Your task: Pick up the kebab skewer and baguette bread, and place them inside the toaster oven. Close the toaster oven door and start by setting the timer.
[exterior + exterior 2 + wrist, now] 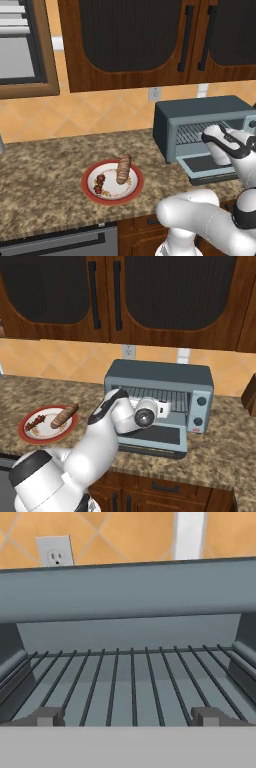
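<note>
The baguette bread (123, 169) and the kebab skewer (100, 184) lie side by side on a red-rimmed plate (132, 192) on the counter, left of the toaster oven (200, 120). From the right base view the baguette bread (65, 415) and kebab skewer (38, 420) lie far left of the arm. The toaster oven door (155, 437) hangs dropped open. My gripper (127, 718) is open and holds nothing, pointing into the oven mouth just above the wire rack (132, 677). Its fingertips (47, 717) stand wide apart. The hand (150, 412) hovers over the open door.
The knob panel (200, 412) is on the oven's right side. A wall outlet (54, 556) sits above the oven on the tiled backsplash. Dark wooden upper cabinets (130, 40) hang overhead. A dark object (250, 396) stands at the counter's right edge.
</note>
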Tool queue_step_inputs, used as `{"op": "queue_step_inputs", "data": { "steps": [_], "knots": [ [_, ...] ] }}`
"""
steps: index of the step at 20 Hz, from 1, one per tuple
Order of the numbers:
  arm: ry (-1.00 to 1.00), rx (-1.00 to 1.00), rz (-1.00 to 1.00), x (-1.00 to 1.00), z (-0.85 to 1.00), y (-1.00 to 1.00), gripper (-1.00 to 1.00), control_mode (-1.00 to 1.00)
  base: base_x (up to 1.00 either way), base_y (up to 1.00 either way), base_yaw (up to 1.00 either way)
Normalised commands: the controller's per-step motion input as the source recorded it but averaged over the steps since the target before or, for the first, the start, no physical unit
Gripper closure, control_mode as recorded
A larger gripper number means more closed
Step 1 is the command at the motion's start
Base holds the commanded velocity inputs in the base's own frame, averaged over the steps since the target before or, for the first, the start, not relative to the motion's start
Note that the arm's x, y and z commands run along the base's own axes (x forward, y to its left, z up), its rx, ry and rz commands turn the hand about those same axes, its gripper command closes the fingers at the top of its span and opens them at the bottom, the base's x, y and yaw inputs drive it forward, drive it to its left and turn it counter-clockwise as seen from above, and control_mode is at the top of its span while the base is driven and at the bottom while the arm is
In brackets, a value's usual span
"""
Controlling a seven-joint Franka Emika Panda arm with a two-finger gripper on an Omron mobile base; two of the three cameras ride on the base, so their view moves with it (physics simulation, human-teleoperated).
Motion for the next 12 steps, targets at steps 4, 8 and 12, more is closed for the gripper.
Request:
{"op": "queue_step_inputs", "data": {
  "steps": [4, 8, 12],
  "knots": [
    [0.09, 0.00, 0.00, 0.00, -0.02, -0.09, -1.00, -1.00, 0.00, 0.00, 0.00],
    [0.13, 0.00, 0.00, 0.00, -0.04, -0.04, -1.00, -1.00, 0.00, 0.00, 0.00],
    [0.13, 0.00, 0.00, 0.00, -0.09, -0.01, -1.00, -1.00, 0.00, 0.00, 0.00]
  ]
}}
